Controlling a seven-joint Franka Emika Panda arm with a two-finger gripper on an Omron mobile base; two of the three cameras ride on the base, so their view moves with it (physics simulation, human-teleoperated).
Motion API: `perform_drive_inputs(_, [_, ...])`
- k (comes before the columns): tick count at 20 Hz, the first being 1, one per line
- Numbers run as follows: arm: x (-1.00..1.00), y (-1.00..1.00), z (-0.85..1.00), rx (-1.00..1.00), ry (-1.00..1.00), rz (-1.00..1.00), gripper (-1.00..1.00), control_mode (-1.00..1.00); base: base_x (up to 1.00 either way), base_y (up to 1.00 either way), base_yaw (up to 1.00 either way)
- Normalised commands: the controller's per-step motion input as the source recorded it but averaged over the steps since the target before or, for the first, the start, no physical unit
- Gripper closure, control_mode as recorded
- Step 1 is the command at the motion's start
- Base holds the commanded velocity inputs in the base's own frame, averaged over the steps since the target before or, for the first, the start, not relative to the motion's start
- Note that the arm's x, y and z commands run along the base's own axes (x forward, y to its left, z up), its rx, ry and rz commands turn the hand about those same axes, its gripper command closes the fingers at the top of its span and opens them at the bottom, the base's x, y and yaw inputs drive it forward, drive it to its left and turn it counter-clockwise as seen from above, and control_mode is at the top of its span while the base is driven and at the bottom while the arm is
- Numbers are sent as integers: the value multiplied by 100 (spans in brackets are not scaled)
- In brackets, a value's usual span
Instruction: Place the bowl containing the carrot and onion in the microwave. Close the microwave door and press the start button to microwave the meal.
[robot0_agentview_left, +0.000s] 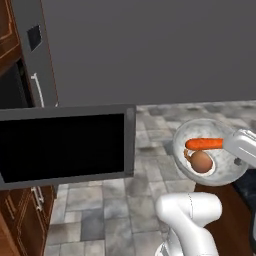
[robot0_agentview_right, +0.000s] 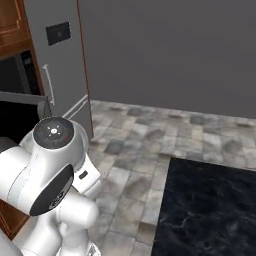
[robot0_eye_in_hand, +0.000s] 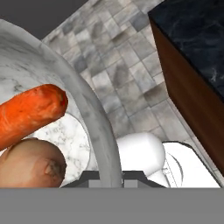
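Hand view puts us right at the rim: the end effector (robot0_eye_in_hand: 109, 177) is clamped on the wall of the bowl (robot0_eye_in_hand: 98, 127), one finger inside, one outside, with the carrot (robot0_eye_in_hand: 30, 111) and the onion (robot0_eye_in_hand: 28, 164) sitting in the well beside it. From the left base view, the bowl (robot0_agentview_left: 220, 172) hangs in the air above the tiled floor (robot0_agentview_left: 100, 215), well apart from the microwave door (robot0_agentview_left: 65, 145), which stands swung open toward us. The job now, I'd say, is the carry. Keep that bowl level, because a rim grip on a wide dish wants to tip and the onion will roll. Swing wide around the door's free edge, then come in low over the sill. The dark counter (robot0_eye_in_hand: 197, 39) stays off to one side.
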Motion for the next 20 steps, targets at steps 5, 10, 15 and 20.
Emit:
perform_drive_inputs(5, [0,0,0,0,0,0,100,100,74,-3,-15])
perform_drive_inputs(10, [0,0,0,0,0,0,100,100,68,0,-12])
perform_drive_inputs(15, [0,0,0,0,0,0,100,100,65,-8,2])
perform_drive_inputs(20, [0,0,0,0,0,0,100,100,56,-34,29])
